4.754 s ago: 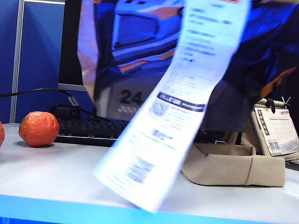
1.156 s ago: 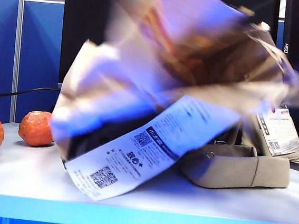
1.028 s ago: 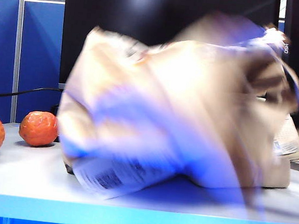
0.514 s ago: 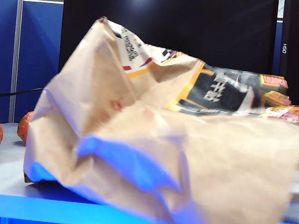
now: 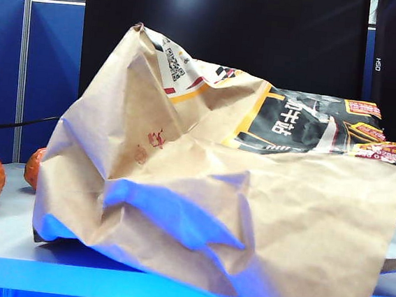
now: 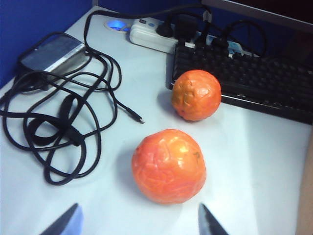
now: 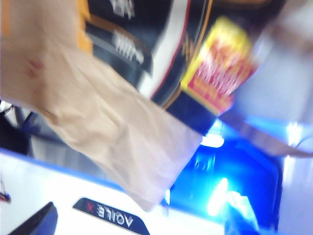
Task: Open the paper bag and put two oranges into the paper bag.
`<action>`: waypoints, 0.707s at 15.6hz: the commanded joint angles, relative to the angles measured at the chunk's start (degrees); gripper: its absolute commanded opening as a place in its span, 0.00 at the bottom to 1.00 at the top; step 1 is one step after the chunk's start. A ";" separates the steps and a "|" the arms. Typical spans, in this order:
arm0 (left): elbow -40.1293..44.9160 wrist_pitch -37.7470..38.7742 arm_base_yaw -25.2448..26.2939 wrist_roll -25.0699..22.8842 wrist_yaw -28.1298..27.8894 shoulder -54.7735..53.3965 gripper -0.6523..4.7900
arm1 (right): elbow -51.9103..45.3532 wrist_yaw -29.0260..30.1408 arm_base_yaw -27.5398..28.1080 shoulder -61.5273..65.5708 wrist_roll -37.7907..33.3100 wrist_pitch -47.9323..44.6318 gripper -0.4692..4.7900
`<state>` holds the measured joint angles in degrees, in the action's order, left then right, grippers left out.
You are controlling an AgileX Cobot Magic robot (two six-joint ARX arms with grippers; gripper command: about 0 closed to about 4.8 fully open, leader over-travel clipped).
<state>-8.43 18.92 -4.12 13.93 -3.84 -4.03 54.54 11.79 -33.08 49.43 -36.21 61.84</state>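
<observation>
Big crumpled paper bag (image 5: 247, 216) slumped on its side across the table (image 5: 7, 235), spilling over the front edge. Two oranges (image 6: 168, 165) (image 6: 196, 95) sitting near the left edge, one just beside the keyboard (image 6: 254, 81), tangled cables (image 6: 58, 112) nearby. Left gripper (image 6: 134, 225) hovering over the nearer orange, jaws parted and empty; right gripper (image 7: 142, 223) close by the bag, jaws spread wide, gripping nothing.

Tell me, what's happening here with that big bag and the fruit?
A two-armed robot is meant to bag fruit. The large crumpled brown paper bag lies slumped on the white table, with neither tool holding it. The left tool hovers open over two round orange fruits; the right tool stands open beside the bag.
</observation>
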 commanded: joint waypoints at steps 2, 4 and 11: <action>-0.24 -0.11 0.04 -0.24 0.02 -0.09 0.69 | -7.76 1.01 0.28 -0.07 -1.77 -7.28 0.91; -0.22 -0.09 0.04 -0.24 0.00 -0.09 0.69 | -10.93 2.12 0.42 -0.04 -2.05 -12.09 0.91; -0.24 0.26 0.07 -0.26 0.00 -0.09 0.69 | -17.57 4.72 0.44 4.09 -4.26 -28.11 0.61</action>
<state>-8.43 19.55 -4.12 13.93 -3.86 -4.03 36.80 16.58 -32.69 53.36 -40.69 36.38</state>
